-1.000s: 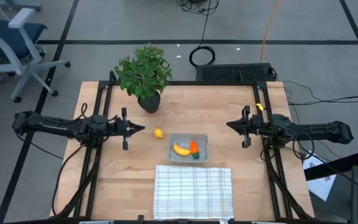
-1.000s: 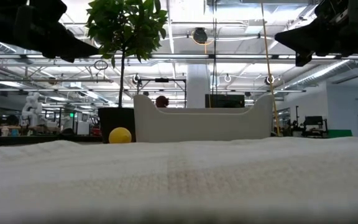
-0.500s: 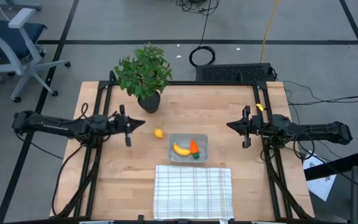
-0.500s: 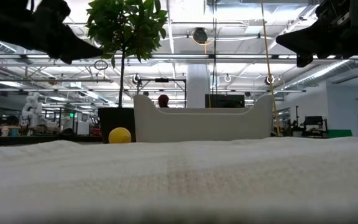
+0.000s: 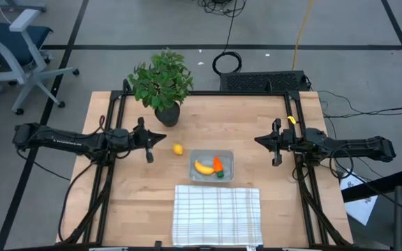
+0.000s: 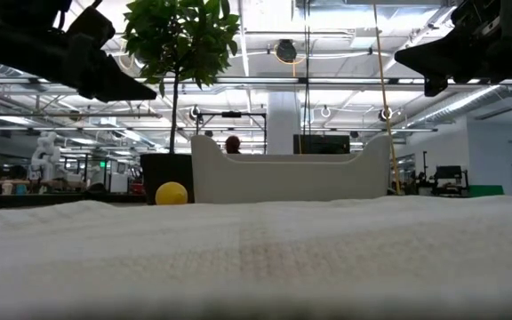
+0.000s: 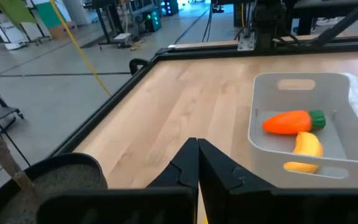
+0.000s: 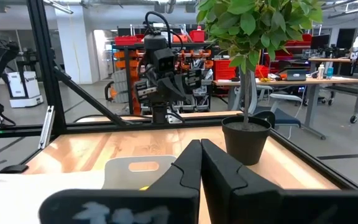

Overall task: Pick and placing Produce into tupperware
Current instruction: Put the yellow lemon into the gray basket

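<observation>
Since a moment ago, my left gripper (image 5: 160,139), fingers together and empty, has moved closer to the lemon (image 5: 178,148). Banana (image 5: 203,167) and carrot (image 5: 218,166) already lie in the tupperware (image 5: 229,158); only the lemon remains on the table (image 5: 257,125). My right gripper (image 5: 258,140) waits, also closed.

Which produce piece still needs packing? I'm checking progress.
The small round yellow lemon: it lies on the bare wooden table, while banana and carrot sit inside the clear container.
</observation>
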Controlling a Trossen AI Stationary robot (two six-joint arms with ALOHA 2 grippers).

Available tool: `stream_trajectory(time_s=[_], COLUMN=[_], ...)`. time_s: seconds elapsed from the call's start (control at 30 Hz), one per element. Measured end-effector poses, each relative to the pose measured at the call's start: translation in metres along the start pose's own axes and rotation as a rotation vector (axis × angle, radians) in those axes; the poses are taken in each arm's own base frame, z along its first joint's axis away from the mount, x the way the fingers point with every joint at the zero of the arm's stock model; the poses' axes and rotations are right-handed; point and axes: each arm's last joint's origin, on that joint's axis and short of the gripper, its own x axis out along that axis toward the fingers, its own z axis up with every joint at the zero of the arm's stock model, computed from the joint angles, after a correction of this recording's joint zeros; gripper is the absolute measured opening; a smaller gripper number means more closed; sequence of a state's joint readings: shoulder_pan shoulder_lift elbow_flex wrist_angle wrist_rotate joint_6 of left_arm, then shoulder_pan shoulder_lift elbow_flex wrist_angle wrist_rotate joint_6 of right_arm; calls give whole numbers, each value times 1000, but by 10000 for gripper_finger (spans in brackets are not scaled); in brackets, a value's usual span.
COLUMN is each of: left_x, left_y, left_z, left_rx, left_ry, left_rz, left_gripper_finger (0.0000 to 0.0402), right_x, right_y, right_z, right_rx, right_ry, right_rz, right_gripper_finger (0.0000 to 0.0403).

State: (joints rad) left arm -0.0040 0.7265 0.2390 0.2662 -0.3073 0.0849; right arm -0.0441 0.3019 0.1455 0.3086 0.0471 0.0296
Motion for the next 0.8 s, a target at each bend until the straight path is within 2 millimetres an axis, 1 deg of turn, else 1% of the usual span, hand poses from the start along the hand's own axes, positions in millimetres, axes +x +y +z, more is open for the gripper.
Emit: stream_trajectory(time_s=[0.2,0.43,0.63,0.8], left_x=[0,0,0,0], left_y=[0,0,0,-1], left_z=[0,0,0,0], left_rx=[13,15,18,54], left_ry=[0,0,0,-4], left_rz=[-1,-2,-2,-40], left_gripper_finger=[11,3,19,20], right_x=[0,0,0,0], right_y=[0,0,0,0], right_z=[0,0,0,0], right_rx=[0,0,-2,-7], right_ry=[1,0,1,1], right_rz=[0,0,0,0], right_gripper_finger=[0,0,0,0])
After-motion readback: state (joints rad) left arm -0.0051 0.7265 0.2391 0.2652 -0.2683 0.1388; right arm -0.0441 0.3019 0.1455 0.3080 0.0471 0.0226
